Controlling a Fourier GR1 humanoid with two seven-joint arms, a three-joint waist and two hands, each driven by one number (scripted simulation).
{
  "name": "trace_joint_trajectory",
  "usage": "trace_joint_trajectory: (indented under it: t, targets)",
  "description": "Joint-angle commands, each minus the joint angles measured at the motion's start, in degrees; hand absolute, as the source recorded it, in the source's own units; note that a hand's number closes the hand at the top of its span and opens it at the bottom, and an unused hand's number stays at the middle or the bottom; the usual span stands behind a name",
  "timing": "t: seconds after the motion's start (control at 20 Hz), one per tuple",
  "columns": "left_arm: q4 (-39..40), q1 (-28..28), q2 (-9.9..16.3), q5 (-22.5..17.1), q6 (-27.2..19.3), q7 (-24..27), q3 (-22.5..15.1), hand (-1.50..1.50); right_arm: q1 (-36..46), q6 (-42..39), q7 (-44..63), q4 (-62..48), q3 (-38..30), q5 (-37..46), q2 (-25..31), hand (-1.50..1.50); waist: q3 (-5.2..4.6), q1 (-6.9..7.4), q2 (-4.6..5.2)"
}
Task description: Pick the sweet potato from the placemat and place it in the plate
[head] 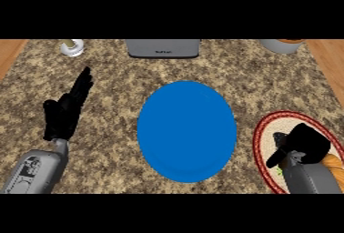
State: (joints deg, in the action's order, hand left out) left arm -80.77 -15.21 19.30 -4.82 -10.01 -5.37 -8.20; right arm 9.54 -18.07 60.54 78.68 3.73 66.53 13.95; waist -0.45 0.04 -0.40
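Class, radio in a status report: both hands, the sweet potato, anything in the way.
Left hand open, resting at left. Right hand down over placemat, fingers hidden. Sweet potato on placemat, mostly covered by forearm. Plate bare, path clear.

A speckled brown granite counter (114, 136) fills most of the view, with strips of pale wood (10, 52) showing past it at the far left and far right corners. At the far edge, near the middle, sits a grey appliance (163, 48) with rounded corners, cut off by the frame. To its left, well apart, stands a small white round object (72, 47). At the far right, a grey cylindrical container (282, 45) is only partly visible, something orange-brown at its top.
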Motion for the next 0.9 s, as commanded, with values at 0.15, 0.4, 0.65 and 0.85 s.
trace_joint_trajectory:
  t: [0.15, 0.4, 0.65, 0.85]
  targets:
    - [-3.95, 3.2, -1.99, 3.43, -0.92, -1.26, -0.7, 0.0, -0.29, 0.57, 1.81, -1.14, -0.21, 5.55, 1.11, 1.5, 0.46, 0.19, 0.35]
    - [-0.46, 0.48, -2.45, 2.83, 1.8, -0.63, 2.01, 0.0, -0.22, 2.37, -0.73, -3.37, -1.04, 8.05, 1.29, 1.5, 0.46, 0.0, 0.44]
    - [-3.07, 0.65, -1.95, 3.18, 2.8, -3.55, 3.36, 0.0, -7.88, 5.44, -4.91, 8.1, 2.46, 9.48, 0.12, 1.5, 0.45, -0.36, 0.25]
    - [-0.37, 0.18, -0.75, 2.25, 2.02, -2.82, 5.37, 0.0, -18.18, 10.06, -20.51, 22.07, 4.74, -1.47, -0.55, 1.5, 0.47, -3.17, -0.47]
